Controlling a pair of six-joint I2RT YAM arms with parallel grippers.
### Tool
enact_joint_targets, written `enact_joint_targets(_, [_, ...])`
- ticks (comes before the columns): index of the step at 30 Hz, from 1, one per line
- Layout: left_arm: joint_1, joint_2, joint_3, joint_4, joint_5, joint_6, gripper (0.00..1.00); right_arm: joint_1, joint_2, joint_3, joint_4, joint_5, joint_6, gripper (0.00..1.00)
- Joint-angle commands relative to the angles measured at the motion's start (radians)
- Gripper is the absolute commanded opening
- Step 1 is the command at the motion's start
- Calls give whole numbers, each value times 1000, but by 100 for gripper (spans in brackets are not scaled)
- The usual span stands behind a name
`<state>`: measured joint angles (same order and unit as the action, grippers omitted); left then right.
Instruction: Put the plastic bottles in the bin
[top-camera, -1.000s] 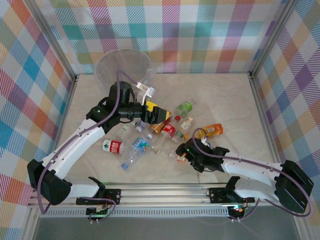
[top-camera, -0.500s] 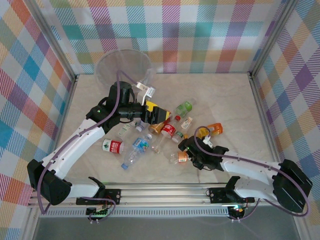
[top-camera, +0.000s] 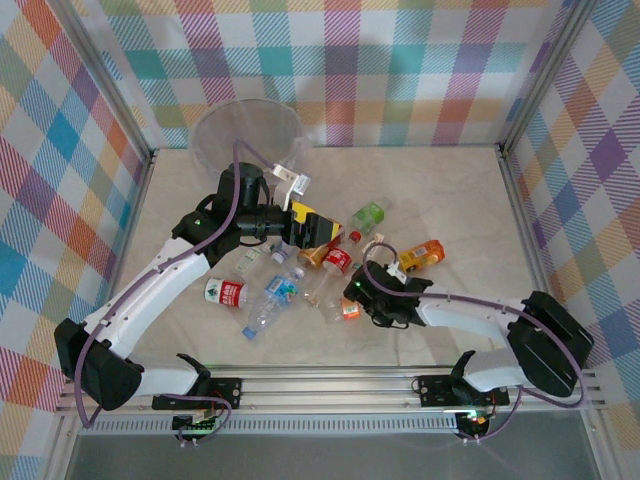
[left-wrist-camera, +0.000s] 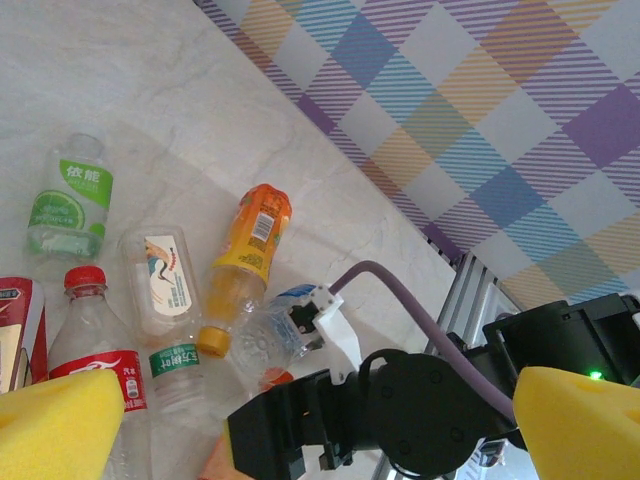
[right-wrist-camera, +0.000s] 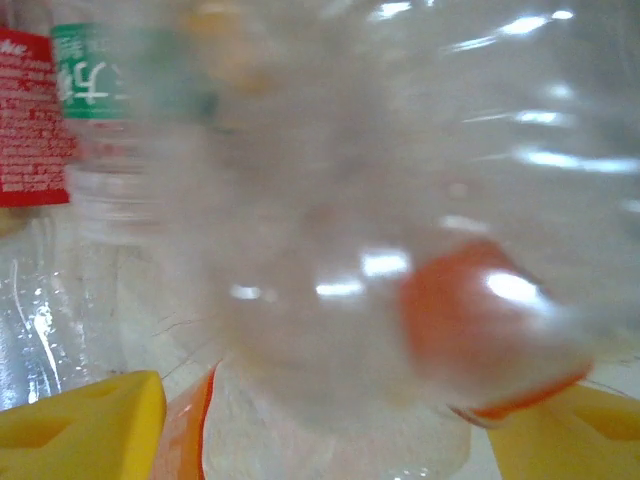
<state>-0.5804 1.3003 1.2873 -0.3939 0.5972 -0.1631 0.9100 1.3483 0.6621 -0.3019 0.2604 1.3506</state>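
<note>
Several plastic bottles (top-camera: 337, 260) lie in a heap at mid-table. The translucent grey bin (top-camera: 248, 135) stands at the far left. My left gripper (top-camera: 310, 228) hovers open above the heap's left side; in the left wrist view its yellow pads (left-wrist-camera: 60, 425) are wide apart with nothing between them. Below it lie a green-labelled bottle (left-wrist-camera: 65, 195), an orange bottle (left-wrist-camera: 250, 240) and a red-labelled bottle (left-wrist-camera: 95, 335). My right gripper (top-camera: 352, 297) is low at the heap's near edge. Its jaws stand open on either side of a clear bottle (right-wrist-camera: 330, 300) with orange on it, blurred and very close.
A red-labelled bottle (top-camera: 227, 292) and a blue-labelled bottle (top-camera: 270, 300) lie apart to the near left. An orange bottle (top-camera: 422, 254) lies at the right of the heap. Checked walls enclose the table, with a metal rail (top-camera: 330, 385) along the near edge.
My right gripper has slid left and away from me into the heap's near edge, closing in on the clear bottle. The left arm has stayed still.
</note>
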Motion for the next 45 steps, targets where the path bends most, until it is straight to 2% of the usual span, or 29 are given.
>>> enact_joint_targets(1, [-4, -10, 27, -22, 6, 19, 100, 9, 39, 74, -84, 5, -97, 78])
enact_joint_targets(7, [-4, -5, 27, -20, 9, 18, 100, 7, -8, 12, -60, 36, -50, 77])
enact_joint_targets(11, [-4, 2, 26, -18, 13, 16, 100, 9, -46, 1, -68, 12, -25, 95])
enact_joint_targets(14, [-4, 2, 26, -18, 13, 15, 100, 9, -76, -25, -46, -28, 6, 99])
enact_joint_targets(20, [-4, 0, 26, -17, 13, 15, 100, 16, -84, -64, 40, -84, 100, 100])
enact_joint_targets(28, [-4, -4, 27, -20, 10, 14, 100, 76, 49, -11, 164, -71, 195, 100])
enact_joint_targets(34, [-4, -7, 27, -20, 11, 16, 100, 81, 100, -10, 223, -26, 220, 100])
enact_joint_targets(38, [-5, -7, 27, -20, 10, 16, 100, 76, 110, 3, 208, 19, 210, 94])
enact_joint_targets(45, [-5, -9, 27, -22, 10, 17, 100, 46, 138, 28, 196, 8, 139, 72])
